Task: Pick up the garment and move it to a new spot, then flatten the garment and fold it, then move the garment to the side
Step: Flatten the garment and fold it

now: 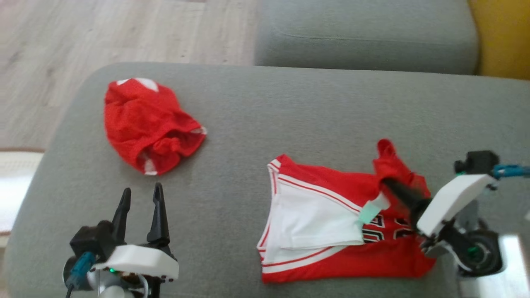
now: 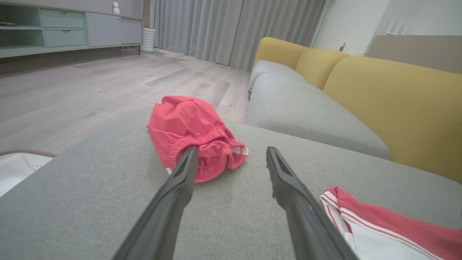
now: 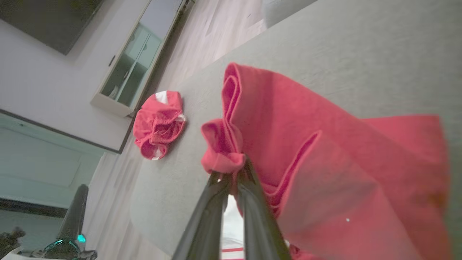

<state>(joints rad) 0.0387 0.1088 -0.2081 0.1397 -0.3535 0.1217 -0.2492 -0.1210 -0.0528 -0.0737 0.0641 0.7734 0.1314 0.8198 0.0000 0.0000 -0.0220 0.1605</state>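
Grey woven sofa cushion (image 1: 290,107) spreads wide under both arms, with pale wood flooring (image 1: 124,29) beyond it and a mustard-yellow backrest (image 2: 389,108) along the far side. On the cushion's right half lies the red-and-white mesh basketball jersey (image 1: 319,215). It is mostly flat, with a white panel across its middle and black numerals beside a pale mint tag (image 1: 369,214). The right gripper (image 1: 387,184) has its jaws clamped together on a bunched red strap at the jersey's upper right corner, holding that corner raised off the cushion. The left gripper (image 1: 141,189) hovers low over bare cushion, jaws spread wide apart and holding nothing, just short of a crumpled pair of red mesh shorts (image 1: 145,124). Beside the cushion's left edge sits a white, brown-rimmed container (image 1: 16,165); what it holds cannot be told.
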